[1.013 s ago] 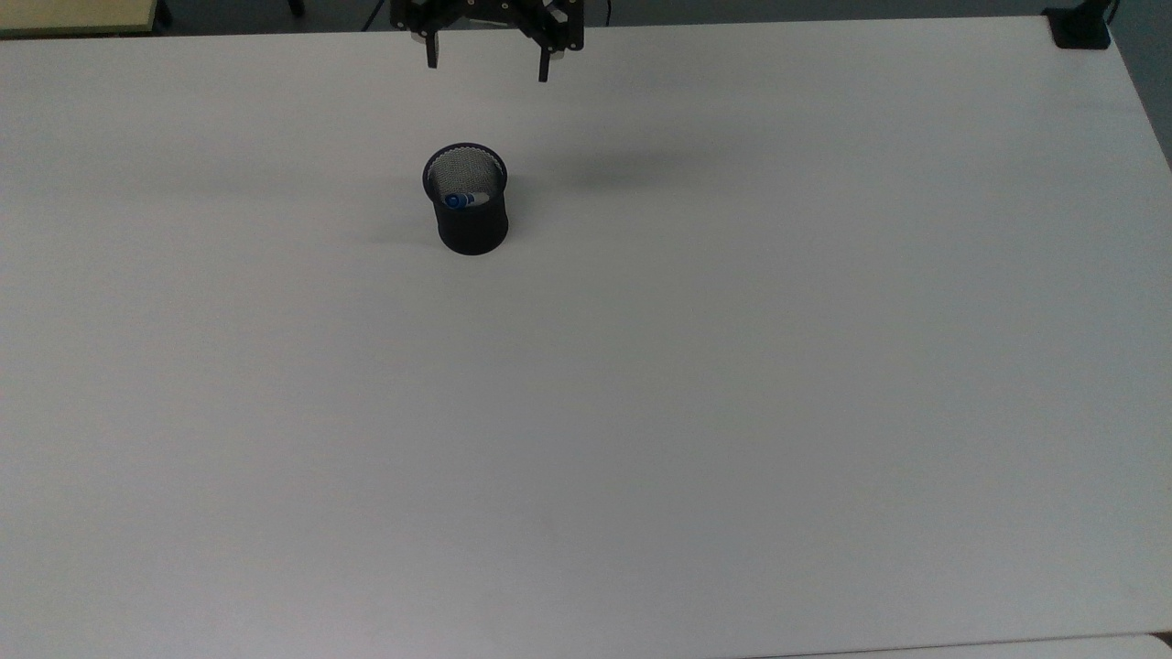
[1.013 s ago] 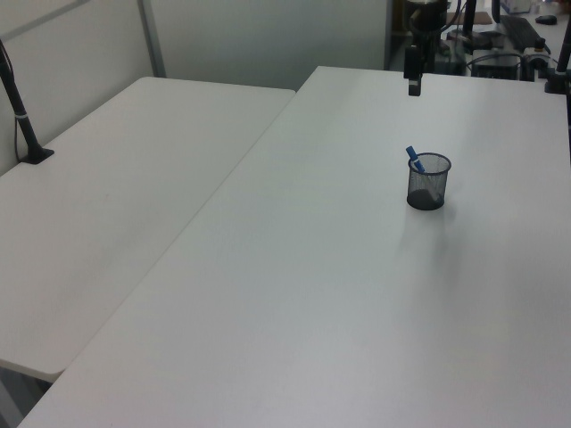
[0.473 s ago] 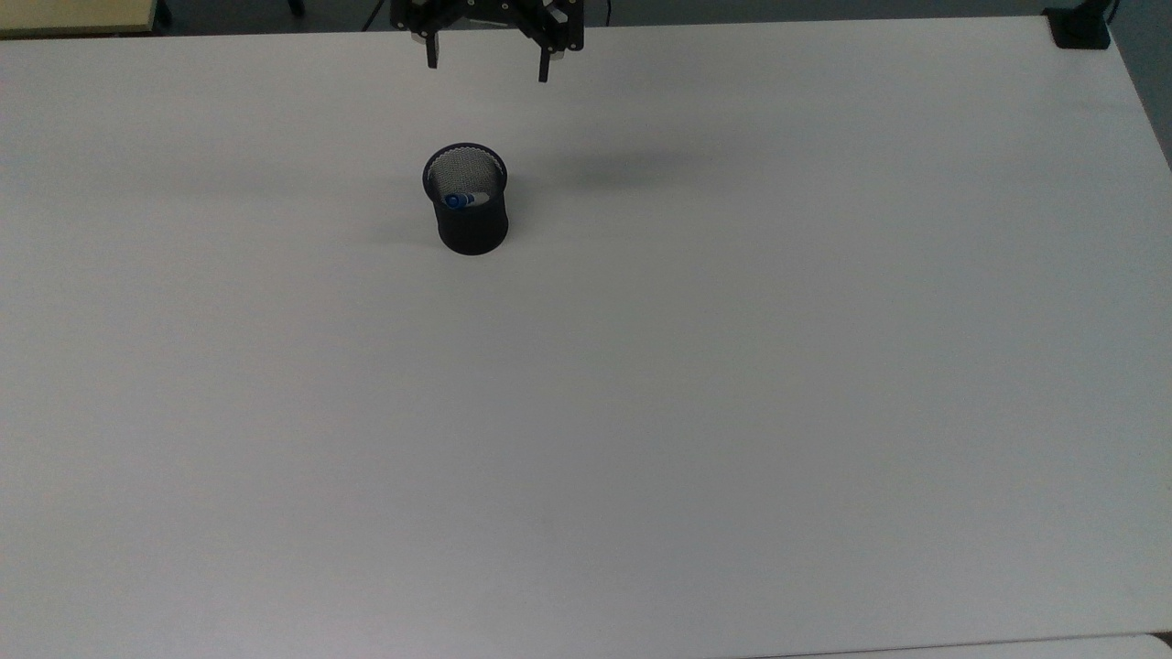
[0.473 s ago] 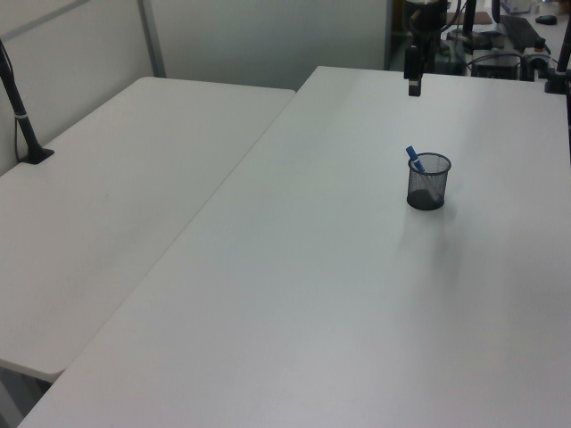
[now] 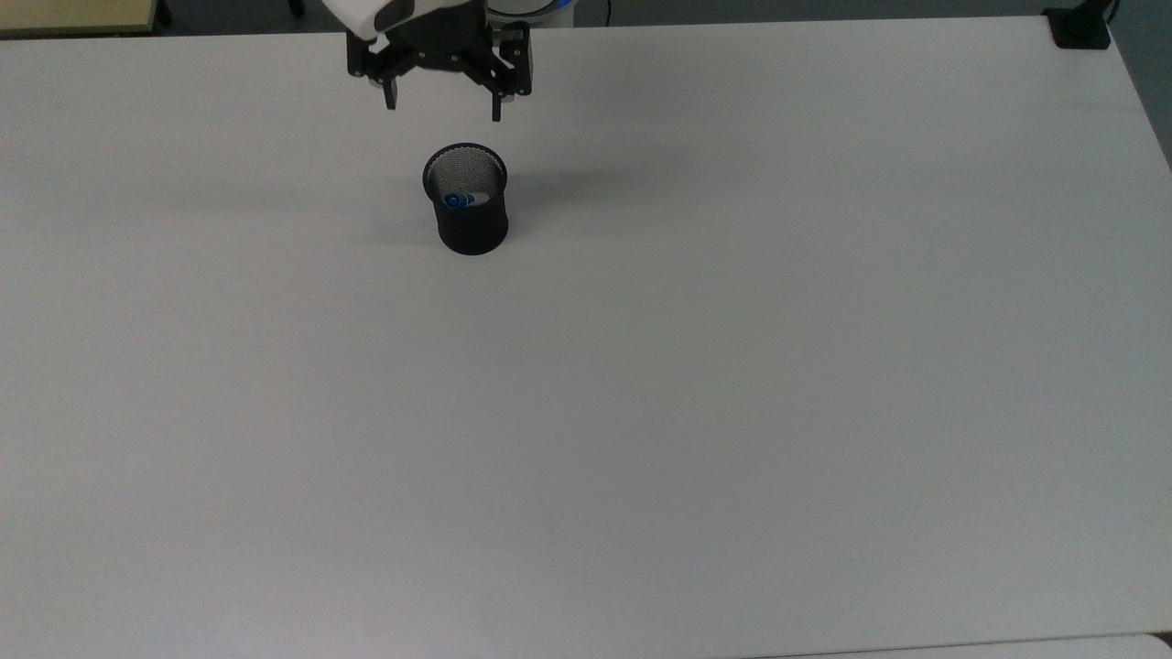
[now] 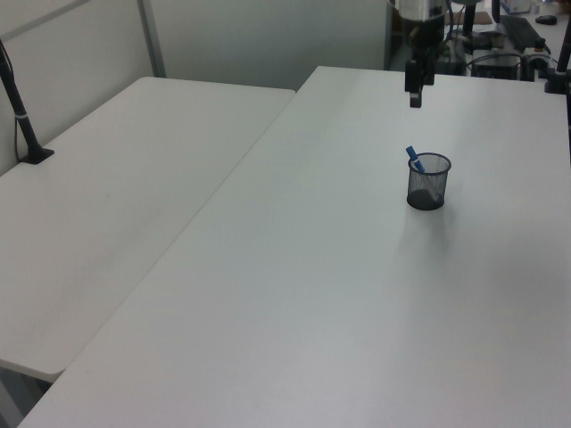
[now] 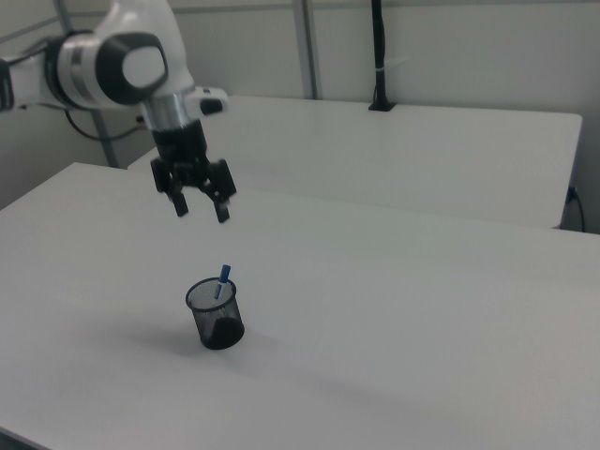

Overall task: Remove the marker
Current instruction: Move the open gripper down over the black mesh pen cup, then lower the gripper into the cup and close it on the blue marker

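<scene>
My claw spread wide and holding nothing, hanging above the white bench, clear of the black mesh cup, the marker leaning inside it, blue cap poking over the rim.

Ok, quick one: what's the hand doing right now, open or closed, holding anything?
Hand: open and empty, in the air above the table, apart from the marker standing in the mesh cup.

The wide white table was evenly lit by soft, diffuse overhead light, without glare. Faint, blurred shadows were cast beside the black mesh cup in the top view. A dim, greyish cast was seen toward the corners.
</scene>
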You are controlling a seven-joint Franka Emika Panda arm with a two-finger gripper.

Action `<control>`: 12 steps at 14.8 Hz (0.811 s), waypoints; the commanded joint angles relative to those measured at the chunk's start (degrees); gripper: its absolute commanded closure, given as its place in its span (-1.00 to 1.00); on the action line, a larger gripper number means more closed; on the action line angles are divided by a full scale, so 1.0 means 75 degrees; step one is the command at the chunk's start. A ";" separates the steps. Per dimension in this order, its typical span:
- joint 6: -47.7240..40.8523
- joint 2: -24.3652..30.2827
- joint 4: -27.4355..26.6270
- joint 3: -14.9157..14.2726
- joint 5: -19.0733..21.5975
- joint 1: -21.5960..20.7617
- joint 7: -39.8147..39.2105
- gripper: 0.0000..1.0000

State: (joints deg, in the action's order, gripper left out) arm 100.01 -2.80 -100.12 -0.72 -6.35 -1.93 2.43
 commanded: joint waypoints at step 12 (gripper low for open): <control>0.1935 -0.0939 -0.1158 -0.0034 0.0049 0.0141 -0.1226 0.54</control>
State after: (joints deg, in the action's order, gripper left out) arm 112.11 -9.98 -107.84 -0.71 -6.35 -0.49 -5.69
